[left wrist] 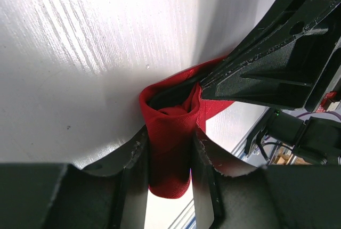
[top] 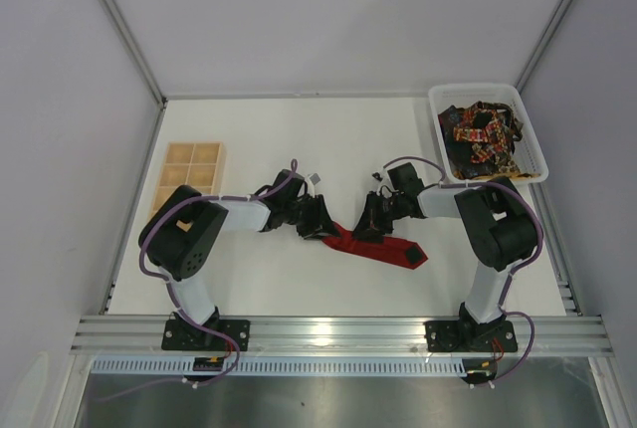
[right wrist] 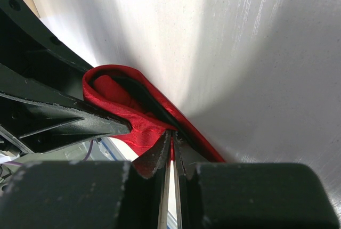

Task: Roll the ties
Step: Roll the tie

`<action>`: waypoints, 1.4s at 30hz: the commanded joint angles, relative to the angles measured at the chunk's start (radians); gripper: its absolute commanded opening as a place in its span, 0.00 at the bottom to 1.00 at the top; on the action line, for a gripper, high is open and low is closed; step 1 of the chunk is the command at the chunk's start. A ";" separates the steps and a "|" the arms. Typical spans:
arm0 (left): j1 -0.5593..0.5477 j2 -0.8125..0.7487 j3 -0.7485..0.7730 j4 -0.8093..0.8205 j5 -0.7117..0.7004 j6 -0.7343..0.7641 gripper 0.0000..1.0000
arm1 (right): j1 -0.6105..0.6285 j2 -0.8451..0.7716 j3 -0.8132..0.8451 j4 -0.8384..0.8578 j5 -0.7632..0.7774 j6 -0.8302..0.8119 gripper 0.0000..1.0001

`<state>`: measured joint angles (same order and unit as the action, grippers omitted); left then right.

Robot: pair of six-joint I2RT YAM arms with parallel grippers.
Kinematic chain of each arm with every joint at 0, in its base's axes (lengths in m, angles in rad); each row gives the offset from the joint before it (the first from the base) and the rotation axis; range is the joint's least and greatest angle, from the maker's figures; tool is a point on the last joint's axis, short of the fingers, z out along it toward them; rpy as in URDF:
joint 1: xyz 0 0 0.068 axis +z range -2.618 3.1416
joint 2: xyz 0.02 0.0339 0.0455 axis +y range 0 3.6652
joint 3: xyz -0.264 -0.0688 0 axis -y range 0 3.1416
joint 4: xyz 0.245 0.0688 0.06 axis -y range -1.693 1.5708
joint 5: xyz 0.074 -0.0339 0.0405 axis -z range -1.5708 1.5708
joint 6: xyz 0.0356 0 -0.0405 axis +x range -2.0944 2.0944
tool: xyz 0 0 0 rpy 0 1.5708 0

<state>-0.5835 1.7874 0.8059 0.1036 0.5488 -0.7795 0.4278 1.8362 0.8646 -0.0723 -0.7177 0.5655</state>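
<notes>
At table point(top: 299, 139) centre, arms bent inward: left gripper point(left wrist: 169, 138), half-open, clasps red tie point(top: 388, 249); right gripper point(right wrist: 170, 136), three o'clock, pinches it tight.

**One red tie point(top: 383, 249) half curled**

We see the plain red tie lying mid-way across the table point(top: 299, 129). Its pointed wide end lies flat toward the near right, and its other end curls into a loose loop. The dark patterned ties point(top: 485, 137) lie tangled in the far-right bin point(top: 476, 90).

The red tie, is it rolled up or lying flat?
Partly rolled. One end of the red tie curls into a loop between the left gripper and right gripper; its pointed end lies flat on the table.
</notes>
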 commanded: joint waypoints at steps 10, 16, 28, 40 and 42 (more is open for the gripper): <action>-0.016 -0.023 0.004 -0.085 -0.119 0.054 0.05 | 0.008 0.005 0.025 -0.052 0.099 -0.038 0.15; -0.029 -0.043 0.022 -0.148 -0.161 0.086 0.00 | 0.011 -0.035 0.063 -0.107 0.113 -0.053 0.18; -0.050 -0.083 0.032 -0.183 -0.190 0.109 0.00 | -0.043 -0.130 0.016 -0.121 0.176 -0.053 0.22; -0.062 -0.123 0.018 -0.148 -0.182 0.076 0.00 | -0.044 -0.098 -0.052 -0.047 0.178 -0.019 0.24; -0.062 -0.135 0.013 -0.140 -0.182 0.068 0.00 | -0.035 -0.117 -0.073 -0.047 0.182 -0.015 0.23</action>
<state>-0.6392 1.7107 0.8261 -0.0341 0.3908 -0.7074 0.3729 1.7454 0.8333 -0.1234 -0.5659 0.5495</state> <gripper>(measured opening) 0.338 0.237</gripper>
